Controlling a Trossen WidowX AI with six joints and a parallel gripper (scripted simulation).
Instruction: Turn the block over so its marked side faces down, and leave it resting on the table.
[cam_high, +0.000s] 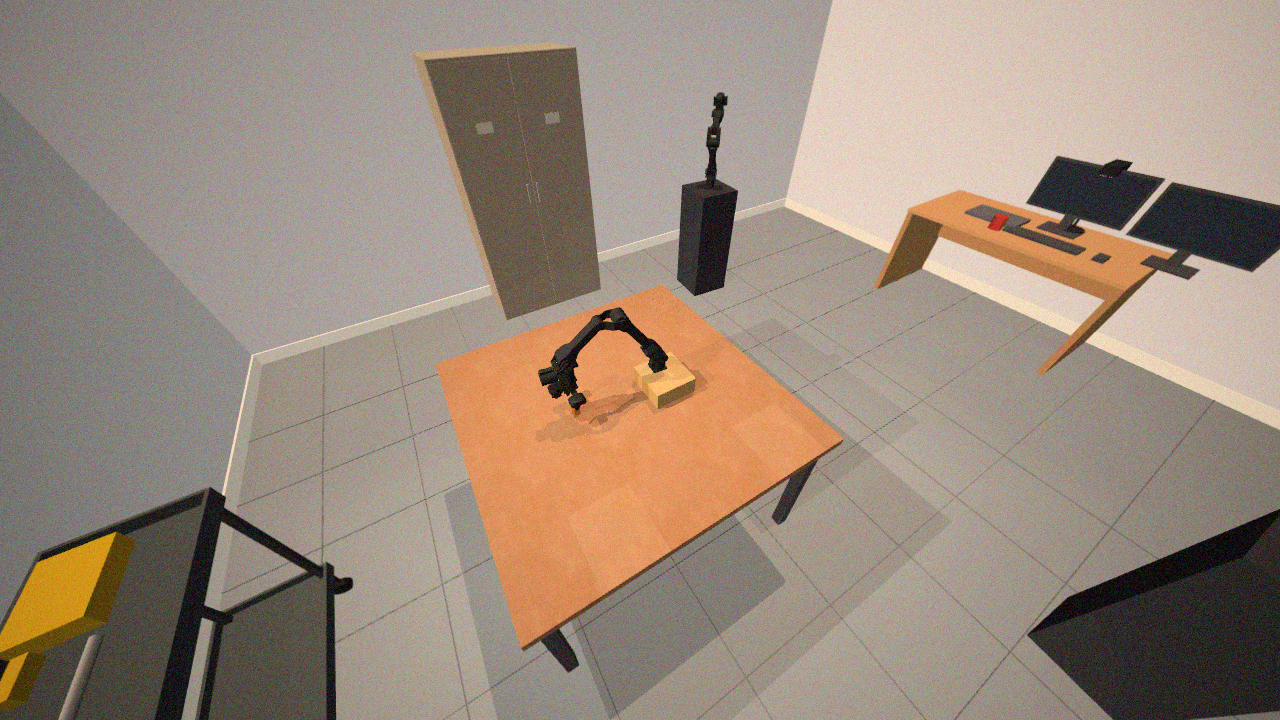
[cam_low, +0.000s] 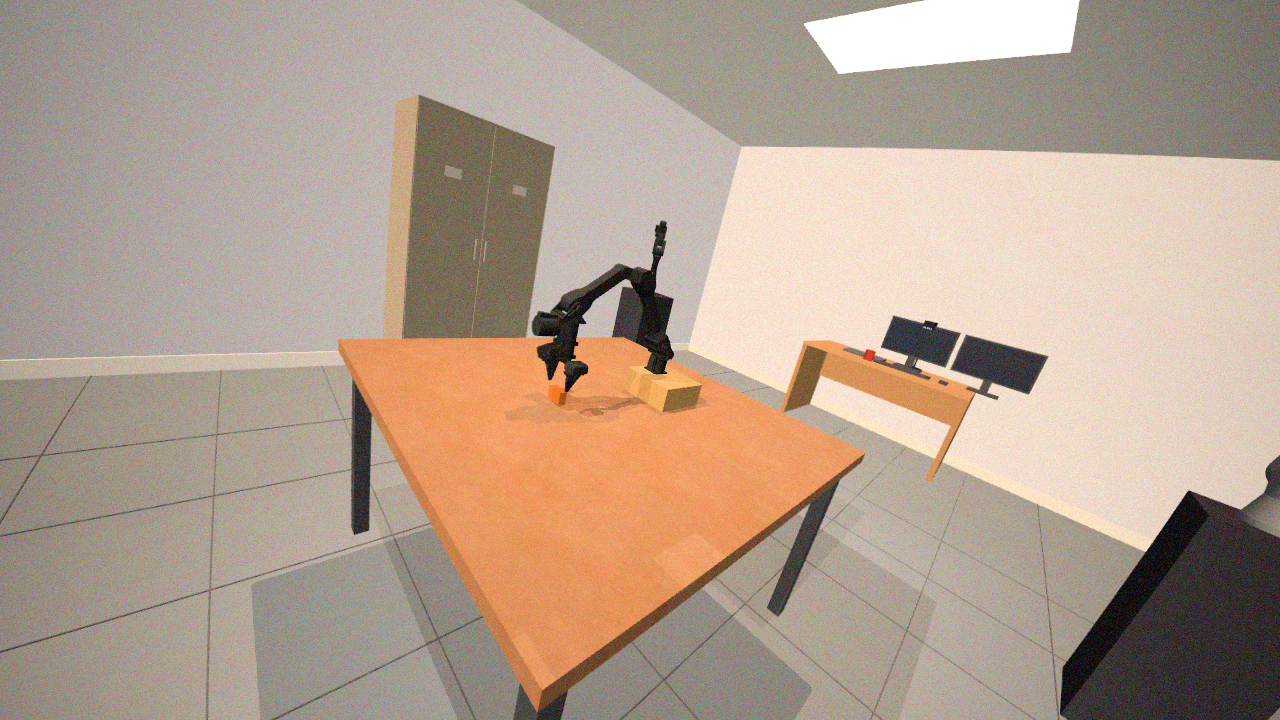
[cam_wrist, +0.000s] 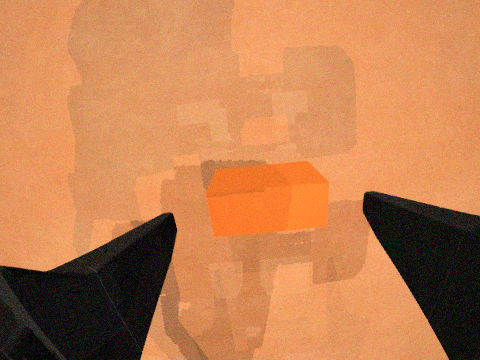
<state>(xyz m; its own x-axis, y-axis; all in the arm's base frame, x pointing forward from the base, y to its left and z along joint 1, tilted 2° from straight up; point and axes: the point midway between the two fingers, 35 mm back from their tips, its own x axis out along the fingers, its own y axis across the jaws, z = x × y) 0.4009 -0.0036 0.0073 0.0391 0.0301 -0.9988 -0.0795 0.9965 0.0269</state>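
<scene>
The orange block (cam_low: 556, 395) (cam_wrist: 265, 212) rests on the wooden table (cam_high: 680, 483) (cam_low: 572, 501). The wrist view shows two of its faces, both plain orange with shadow across them. No mark shows on them, so I cannot tell where the marked side is. In the top view the block is almost wholly hidden behind a finger. My gripper (cam_low: 559, 385) (cam_wrist: 270, 212) is open and points down just above the block. In the wrist view the block lies between and a little beyond the two fingertips, with a gap on each side, untouched.
The arm stands on a pale wooden base block (cam_high: 674, 387) (cam_low: 675, 394), to the right of the orange block in the top and exterior views. Arm shadows fall on the table around the block. A cabinet (cam_high: 528, 223), a black pedestal (cam_high: 702, 237) and a desk stand away from the table.
</scene>
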